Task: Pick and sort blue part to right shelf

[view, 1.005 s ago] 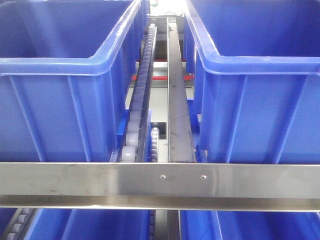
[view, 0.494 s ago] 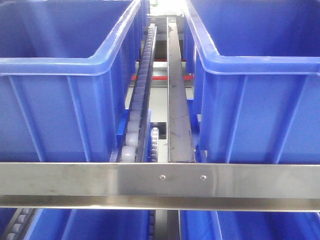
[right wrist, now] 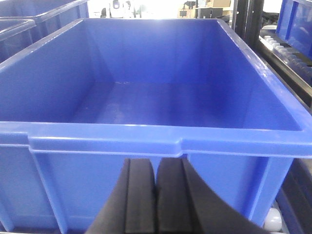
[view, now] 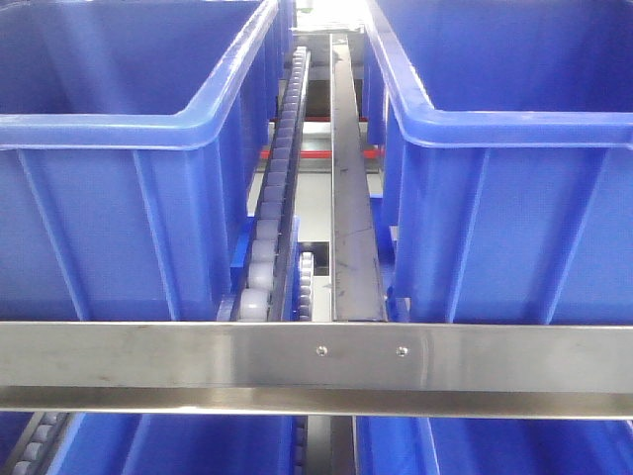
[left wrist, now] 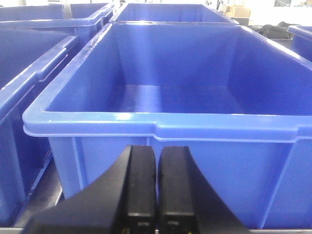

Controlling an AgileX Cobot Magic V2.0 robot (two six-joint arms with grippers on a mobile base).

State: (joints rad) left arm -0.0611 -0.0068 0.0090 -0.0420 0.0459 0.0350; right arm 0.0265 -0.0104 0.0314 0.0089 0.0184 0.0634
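The blue part is out of view in every frame. My left gripper [left wrist: 156, 153] is shut with nothing between its black fingers, and it sits just in front of the near wall of an empty blue bin [left wrist: 161, 124]. My right gripper [right wrist: 156, 165] is likewise shut and holds nothing, close to the front wall of another empty blue bin [right wrist: 146, 134]. Neither gripper shows in the front view.
Two large blue bins [view: 129, 129] [view: 514, 139] stand side by side on the shelf, behind a steel crossbar [view: 316, 361]. A roller track [view: 277, 198] and a steel rail [view: 351, 198] run between them. More blue bins [view: 178, 445] sit on the level below.
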